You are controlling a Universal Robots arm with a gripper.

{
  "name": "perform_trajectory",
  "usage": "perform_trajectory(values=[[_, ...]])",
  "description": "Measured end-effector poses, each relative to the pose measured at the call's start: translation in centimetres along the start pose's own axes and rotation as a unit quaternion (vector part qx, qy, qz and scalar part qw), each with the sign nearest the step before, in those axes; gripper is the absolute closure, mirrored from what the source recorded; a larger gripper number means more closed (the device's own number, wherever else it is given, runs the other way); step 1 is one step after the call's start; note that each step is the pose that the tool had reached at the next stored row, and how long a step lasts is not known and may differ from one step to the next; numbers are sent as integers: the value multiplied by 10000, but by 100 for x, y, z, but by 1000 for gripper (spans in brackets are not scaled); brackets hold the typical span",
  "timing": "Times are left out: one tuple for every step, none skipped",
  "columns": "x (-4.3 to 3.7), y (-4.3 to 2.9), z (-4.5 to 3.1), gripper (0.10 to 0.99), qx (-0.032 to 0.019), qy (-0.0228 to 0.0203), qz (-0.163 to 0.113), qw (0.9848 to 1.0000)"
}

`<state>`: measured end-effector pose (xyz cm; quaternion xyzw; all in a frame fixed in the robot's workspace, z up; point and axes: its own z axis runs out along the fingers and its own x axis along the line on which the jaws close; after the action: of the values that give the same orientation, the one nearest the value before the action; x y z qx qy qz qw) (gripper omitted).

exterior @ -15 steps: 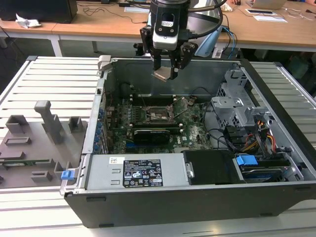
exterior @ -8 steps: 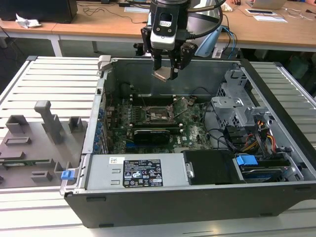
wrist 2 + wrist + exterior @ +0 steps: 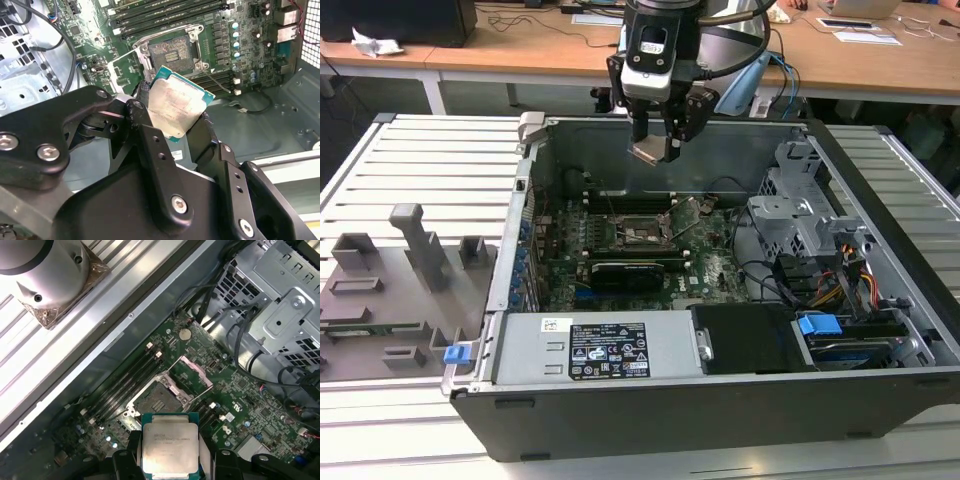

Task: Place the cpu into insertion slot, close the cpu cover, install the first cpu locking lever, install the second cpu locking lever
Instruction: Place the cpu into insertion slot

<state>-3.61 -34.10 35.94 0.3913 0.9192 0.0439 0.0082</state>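
My gripper (image 3: pixel 654 152) hangs above the open computer case, near its back wall, shut on the cpu (image 3: pixel 645 152). The cpu is a pale silver square chip with a teal edge, gripped by two opposite edges with its metal top towards both wrist cameras (image 3: pixel 177 107) (image 3: pixel 169 444). Well below it on the green motherboard lies the insertion slot (image 3: pixel 642 232) (image 3: pixel 172 50) (image 3: pixel 157 399), bare, with its dark centre showing. The cpu cover (image 3: pixel 122 70) (image 3: pixel 192 371) is swung up and open beside the socket.
Long memory slots (image 3: pixel 165 12) run beside the socket, and a long black card (image 3: pixel 630 272) lies in front of it. A metal drive cage (image 3: pixel 800 215) with cables fills the case at the exterior view's right. A grey fixture tray (image 3: pixel 390 290) sits outside at the left.
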Motion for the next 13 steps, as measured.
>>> perform_trajectory(values=[[0, 0, 0, 545, 0, -2, 21, 10000], [0, 0, 0, 545, -1, -3, 37, 10000], [0, 0, 1, 545, -2, -5, 60, 10000], [0, 0, 1, 545, -2, -7, 76, 10000], [0, 0, 2, 545, -2, -10, 109, 9999], [0, 0, 2, 545, -3, -11, 126, 9999], [0, 0, 2, 545, -3, -12, 143, 9999], [0, 0, 3, 545, -3, -14, 163, 9999], [0, 0, 3, 545, -4, -16, 181, 9998], [0, 0, 3, 545, -4, -18, 207, 9998], [0, 0, 4, 545, -5, -20, 231, 9997], [0, 0, 4, 545, -5, -22, 250, 9997], [0, 0, 5, 545, -5, -23, 265, 9996]])
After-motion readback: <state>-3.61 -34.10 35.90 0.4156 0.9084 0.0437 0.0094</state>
